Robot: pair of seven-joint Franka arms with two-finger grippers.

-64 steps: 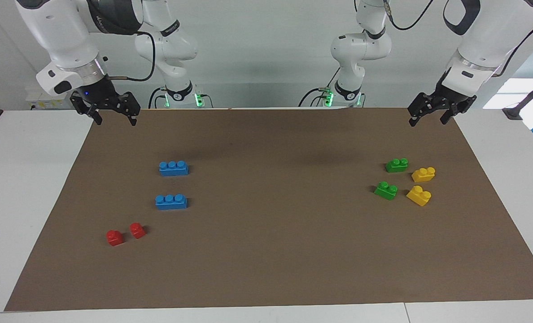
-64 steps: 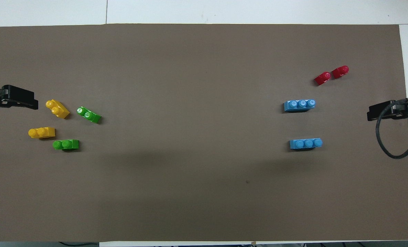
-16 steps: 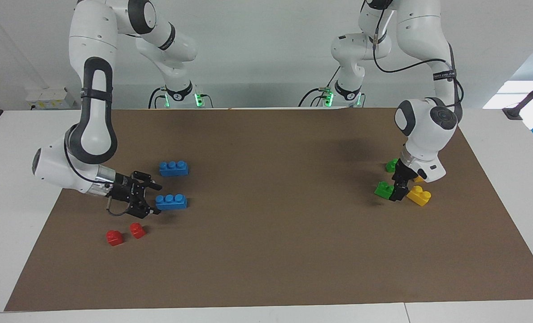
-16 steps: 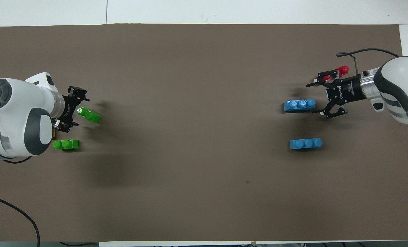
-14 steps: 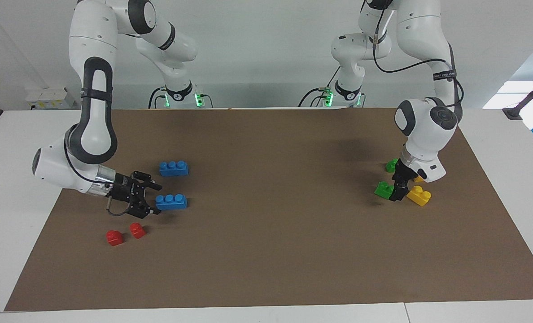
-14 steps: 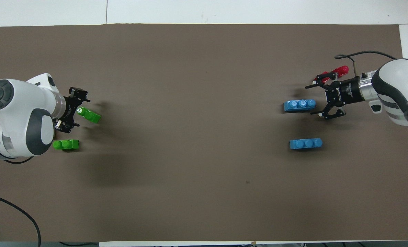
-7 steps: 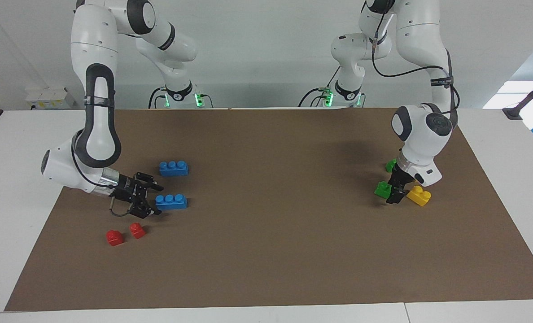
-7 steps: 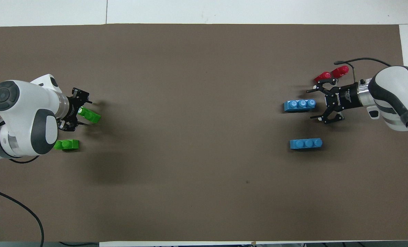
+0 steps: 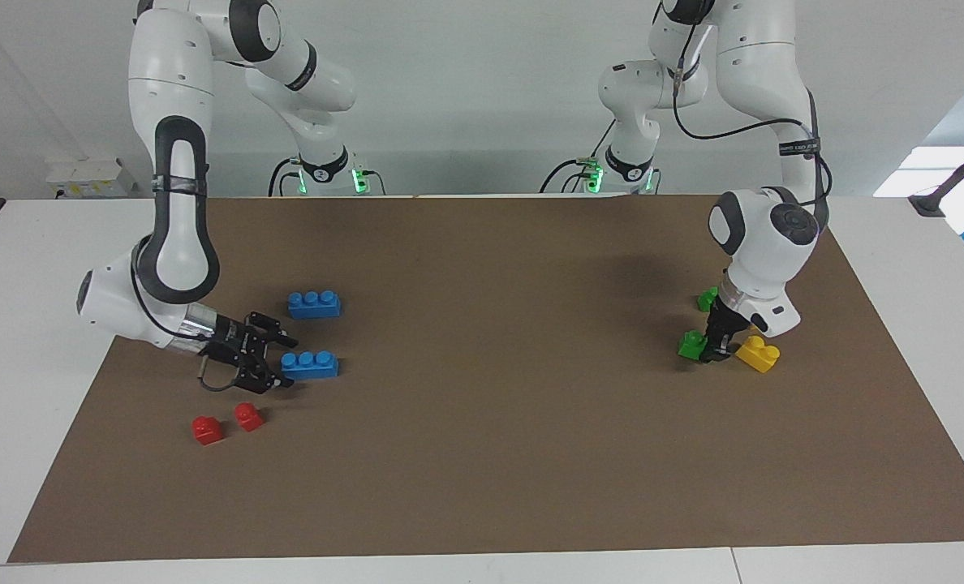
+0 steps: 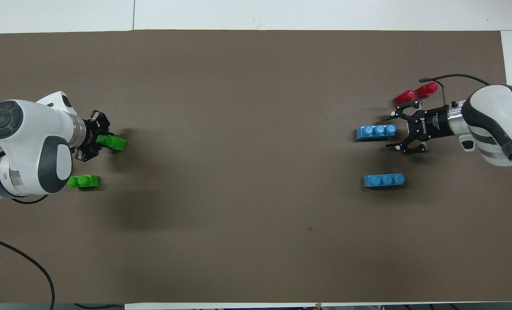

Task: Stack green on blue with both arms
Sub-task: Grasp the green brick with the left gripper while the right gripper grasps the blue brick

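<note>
Two green bricks lie toward the left arm's end of the mat. My left gripper (image 9: 709,349) is down on the mat and shut on the green brick (image 9: 690,345) farther from the robots; it also shows in the overhead view (image 10: 113,142). The other green brick (image 10: 83,181) lies free, nearer to the robots. Two blue bricks lie toward the right arm's end. My right gripper (image 9: 284,362) is open and low, its fingers either side of one end of the farther blue brick (image 9: 312,365). The nearer blue brick (image 9: 314,304) lies free.
Two small red bricks (image 9: 207,430) (image 9: 247,416) lie just farther from the robots than the right gripper. A yellow brick (image 9: 758,354) lies right beside the left gripper; a second is hidden by the left arm. The brown mat (image 9: 490,389) covers the table.
The left gripper has closed on the green brick, which has turned square to the fingers. The right gripper has come down from above, so that its open fingers straddle the blue brick's end.
</note>
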